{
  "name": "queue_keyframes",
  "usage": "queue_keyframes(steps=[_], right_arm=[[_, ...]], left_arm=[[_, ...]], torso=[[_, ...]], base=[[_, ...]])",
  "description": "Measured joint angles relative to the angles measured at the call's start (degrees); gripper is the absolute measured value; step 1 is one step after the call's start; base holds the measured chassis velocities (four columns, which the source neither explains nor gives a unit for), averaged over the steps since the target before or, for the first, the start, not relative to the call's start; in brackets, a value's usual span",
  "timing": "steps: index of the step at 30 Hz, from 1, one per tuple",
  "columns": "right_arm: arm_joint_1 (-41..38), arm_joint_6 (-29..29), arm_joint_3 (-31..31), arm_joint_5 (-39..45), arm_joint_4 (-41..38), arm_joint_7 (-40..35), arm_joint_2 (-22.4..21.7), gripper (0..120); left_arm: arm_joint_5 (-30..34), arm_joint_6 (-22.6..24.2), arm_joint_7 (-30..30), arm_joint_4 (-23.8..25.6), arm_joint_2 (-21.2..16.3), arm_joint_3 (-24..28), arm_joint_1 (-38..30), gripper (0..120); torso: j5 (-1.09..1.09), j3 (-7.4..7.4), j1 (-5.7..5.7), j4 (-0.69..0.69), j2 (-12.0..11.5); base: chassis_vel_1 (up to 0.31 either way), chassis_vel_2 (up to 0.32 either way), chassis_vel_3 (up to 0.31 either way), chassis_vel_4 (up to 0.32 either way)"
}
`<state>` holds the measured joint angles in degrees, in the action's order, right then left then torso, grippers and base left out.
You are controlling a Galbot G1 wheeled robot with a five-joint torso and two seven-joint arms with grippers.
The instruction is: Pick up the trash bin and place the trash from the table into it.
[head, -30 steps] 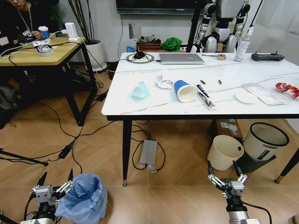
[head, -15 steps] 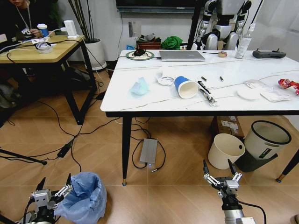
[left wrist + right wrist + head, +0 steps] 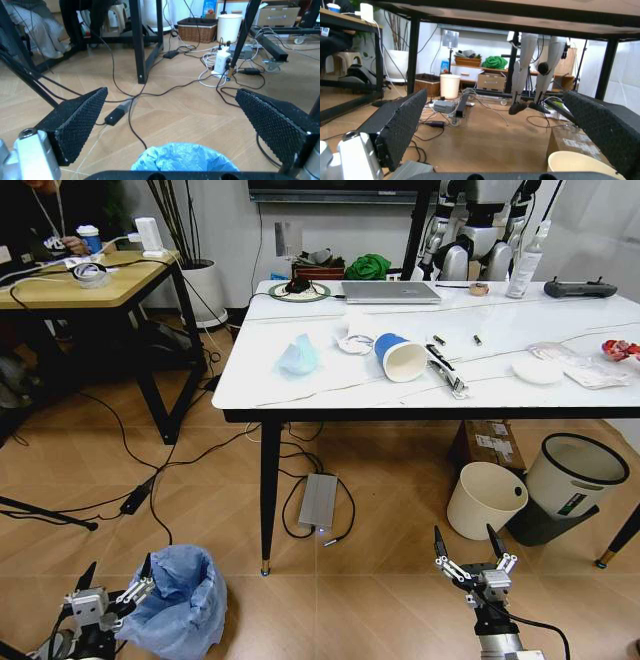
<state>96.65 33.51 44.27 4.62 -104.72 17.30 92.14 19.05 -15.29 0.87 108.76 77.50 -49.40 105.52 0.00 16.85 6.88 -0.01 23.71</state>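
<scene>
The trash bin, lined with a crinkly light-blue bag, stands on the floor at the lower left. My left gripper hovers open just beside it, its fingers apart; the bag's blue top shows below the gripper in the left wrist view. My right gripper is open low over the floor in front of the table, holding nothing. On the marble top lie trash: a bluish tissue, a white tissue, a blue-white paper cup, a white lid, a clear package and a red wrapper.
A cream bucket and a white-and-dark-grey bin stand under the table's right side. Cables and a grey power box lie on the floor. A laptop and black controller sit at the table's back. A wooden desk stands left.
The head view has shifted, with the table now slightly higher and left in frame. Both grippers sit a little lower in the view; both stay open.
</scene>
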Motion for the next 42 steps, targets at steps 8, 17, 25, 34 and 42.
queue_keyframes(steps=[8,17,25,34,42], right_arm=[[-0.16,0.09,0.08,0.13,0.35,0.08,0.00,100],[-0.69,0.11,0.18,0.58,0.57,0.16,0.00,100],[-1.29,0.06,0.35,1.13,1.12,0.31,0.00,100],[-2.68,-0.08,0.41,1.54,1.89,0.37,0.00,100],[-2.98,0.30,0.15,2.19,2.67,0.78,0.00,100]], left_arm=[[-0.02,0.04,0.00,-0.58,0.10,0.06,-0.65,100],[-0.34,0.14,0.04,-2.09,0.33,0.20,-1.71,100],[-0.02,1.19,-0.03,-4.51,-0.09,0.23,-3.10,100],[-0.03,1.74,-0.98,-10.19,-2.51,-0.94,-7.85,100],[2.07,8.46,-0.06,-21.42,-5.20,-1.98,-17.04,100]], torso=[[0.00,-1.24,-0.69,0.00,-1.92],[0.00,-2.66,-1.36,0.00,-4.02],[0.00,-4.14,-2.02,0.00,-6.16],[0.00,-5.05,-2.24,0.01,-7.28],[-0.02,-5.00,-2.19,0.00,-7.18]], base=[[0.000,0.000,0.000,0.000],[0.000,0.000,0.000,0.000],[0.000,0.000,0.000,0.000],[0.000,0.000,0.000,0.000],[0.000,0.000,0.000,0.000]])
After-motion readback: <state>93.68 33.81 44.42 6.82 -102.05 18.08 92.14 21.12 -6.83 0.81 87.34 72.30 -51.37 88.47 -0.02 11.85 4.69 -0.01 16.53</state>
